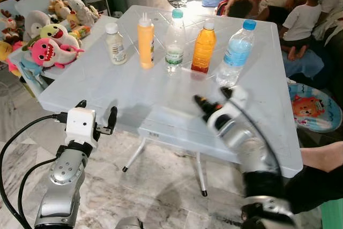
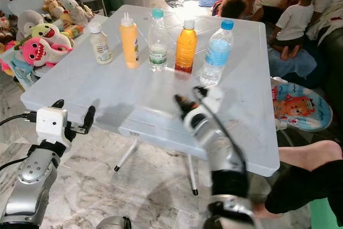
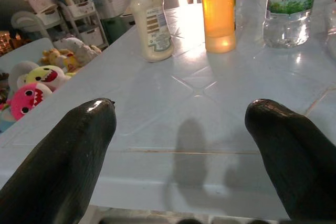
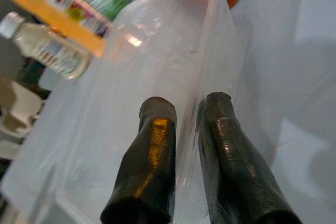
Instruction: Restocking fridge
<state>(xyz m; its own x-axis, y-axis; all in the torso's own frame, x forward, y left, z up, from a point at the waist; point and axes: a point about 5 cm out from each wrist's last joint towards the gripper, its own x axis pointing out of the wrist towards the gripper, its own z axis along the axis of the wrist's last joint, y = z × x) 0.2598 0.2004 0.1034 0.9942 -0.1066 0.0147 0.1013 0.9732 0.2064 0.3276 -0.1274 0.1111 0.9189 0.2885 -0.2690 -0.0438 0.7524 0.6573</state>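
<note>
A white plastic folding table [image 1: 161,105] with a faint moulded grid is standing on marbled floor tiles, its near edge facing the robot and its near half holding a clear plastic bin. Along the far half, five bottles are standing upright in a loose row, each apart from its neighbours: a cream-coloured sauce bottle [image 1: 114,43], an orange squeeze bottle [image 1: 145,41] with a white nozzle, a clear water bottle with a green label [image 1: 174,40], an amber juice bottle [image 1: 203,46], and a larger blue-capped water bottle [image 1: 235,53].

The left gripper [image 1: 96,115] is hovering at the table's near edge, fingers [image 3: 79,145] spread wide apart with nothing between them. The right gripper [image 1: 214,98] is reaching over the tabletop, blurred, near the blue-capped bottle; its wrist view shows the fingers [image 4: 152,156] pinching the thin wall of the clear plastic bin [image 4: 157,66] (barely visible from the head).

Soft toys [image 1: 45,44] are crowding the table's left side; people are sitting beyond its far right corner.
</note>
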